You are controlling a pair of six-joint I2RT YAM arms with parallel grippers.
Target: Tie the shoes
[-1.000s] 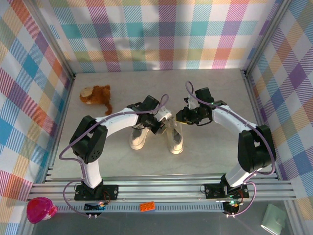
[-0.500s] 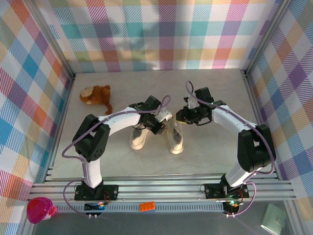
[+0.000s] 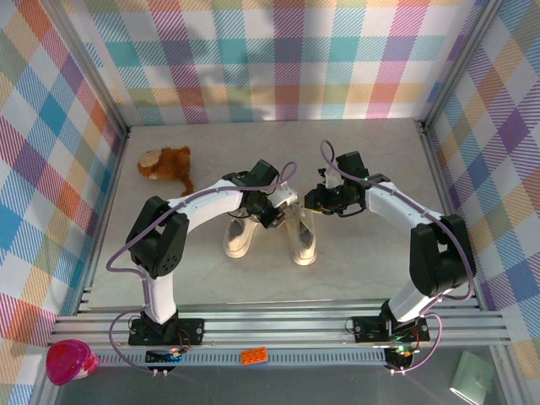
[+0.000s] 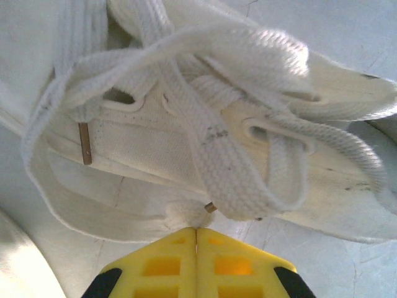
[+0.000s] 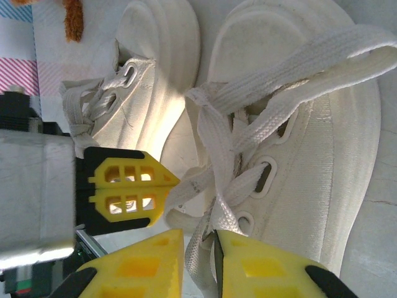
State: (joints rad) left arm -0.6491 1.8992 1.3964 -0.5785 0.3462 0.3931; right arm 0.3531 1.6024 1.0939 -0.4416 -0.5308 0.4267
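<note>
At 10 o'clock on the table [image 3: 380,169] sits a brown toy [image 3: 164,163], well apart from the 2 shoes at the centre. The left shoe [image 3: 239,238] lies free, its laces a loose heap. The left gripper [image 4: 197,239] has its fingers pressed together on the end of the first lace [image 4: 186,214] of the right shoe [image 3: 304,245]. The right gripper [image 5: 198,234] is clamped narrowly on the second lace [image 5: 197,261]. These flat woven laces look limp, light and fairly grippy. The canvas shoe looks light enough to slide on the smooth table, so I would hold each lace on its flat and pull evenly toward 9 and 3 o'clock. From above, both arms cover the eyelets. Whether the crossing is a real knot is unclear, and the second lace's end is cut off at 6 o'clock.
</note>
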